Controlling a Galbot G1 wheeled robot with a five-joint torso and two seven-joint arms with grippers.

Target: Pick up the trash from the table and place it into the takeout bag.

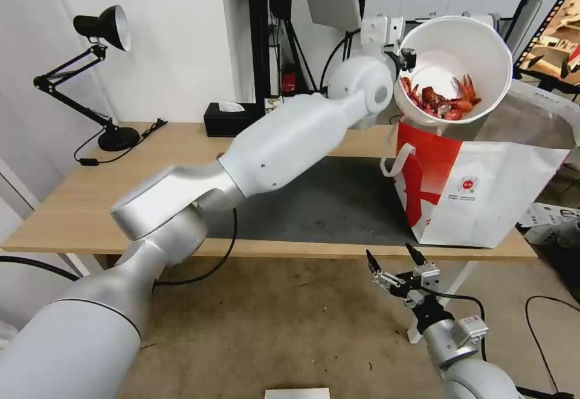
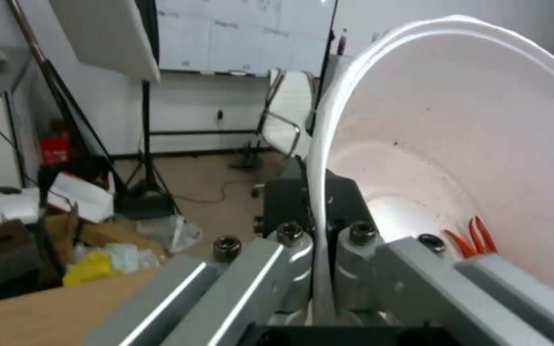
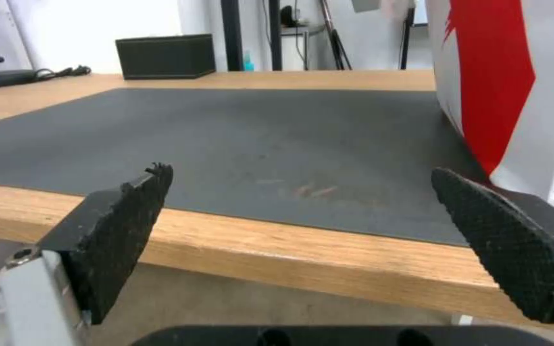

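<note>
Now I have the left gripper (image 1: 403, 60) clamped on the rim of the white bowl of red crayfish shells (image 1: 453, 69), tipped over the takeout bag (image 1: 483, 187); next it needs lowering inside. The right gripper (image 1: 396, 259) waits spread below the bag's near corner.

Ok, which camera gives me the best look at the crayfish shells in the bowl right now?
The head view: the white bowl, tilted over the takeout bag by the left claw, opens toward the camera, showing the crayfish shells piled inside. The left wrist view catches just a few red tips past the claw's hardware. The right wrist view looks across the table.
</note>
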